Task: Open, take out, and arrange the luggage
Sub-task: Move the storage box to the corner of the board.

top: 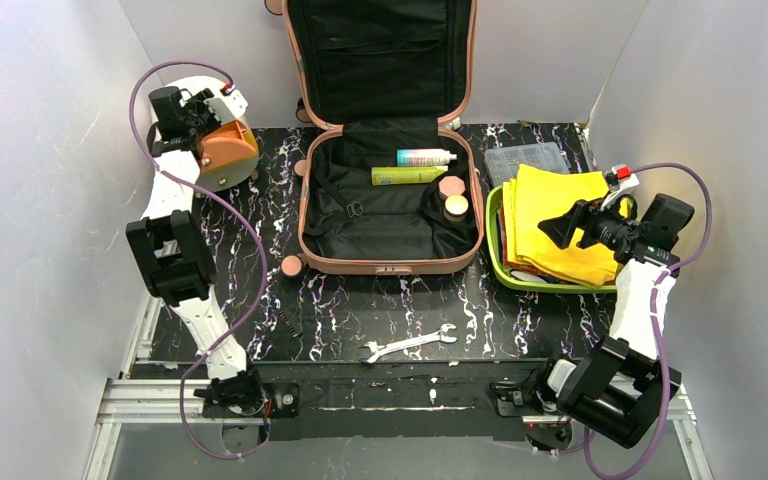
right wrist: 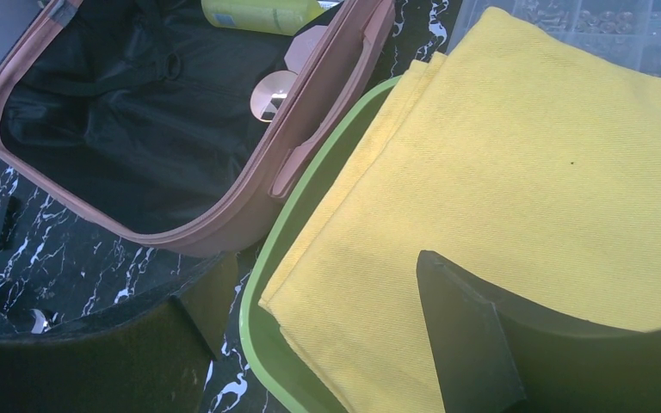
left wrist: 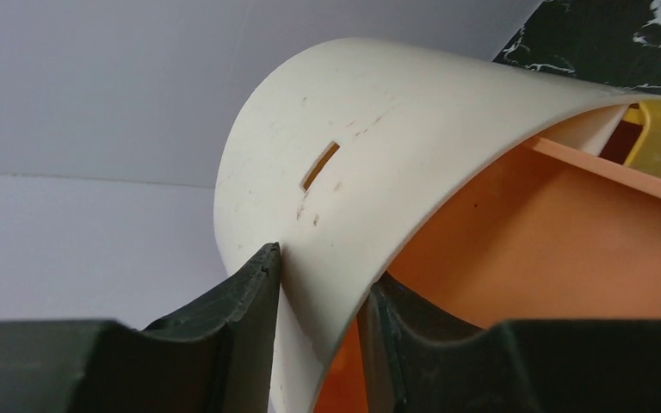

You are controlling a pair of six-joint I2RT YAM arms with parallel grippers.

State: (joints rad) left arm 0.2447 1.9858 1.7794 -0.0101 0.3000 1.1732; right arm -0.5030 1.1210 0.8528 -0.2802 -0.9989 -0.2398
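The salmon-pink luggage (top: 312, 215) lies open mid-table, its lid leaning on the back wall. On its black lining lie a green bottle (top: 408, 176), a white-and-teal spray bottle (top: 426, 157) and two pink round jars (top: 451, 187). My left gripper (top: 218, 122) is at the far left, closing on the cream wall of the round cream-and-orange drum box (top: 226, 152); its fingers (left wrist: 250, 292) are either side of that wall (left wrist: 370, 172). My right gripper (top: 557, 231) hangs open and empty over the yellow cloths (right wrist: 525, 155) in the lime-green tray (right wrist: 258, 301). The luggage rim (right wrist: 224, 219) is to its left.
A silver wrench (top: 410, 343) lies near the front edge. A clear compartment box (top: 526, 160) stands behind the green tray (top: 493, 255). A small dark spring (top: 288, 322) lies at the front left. White walls close in on the left, back and right.
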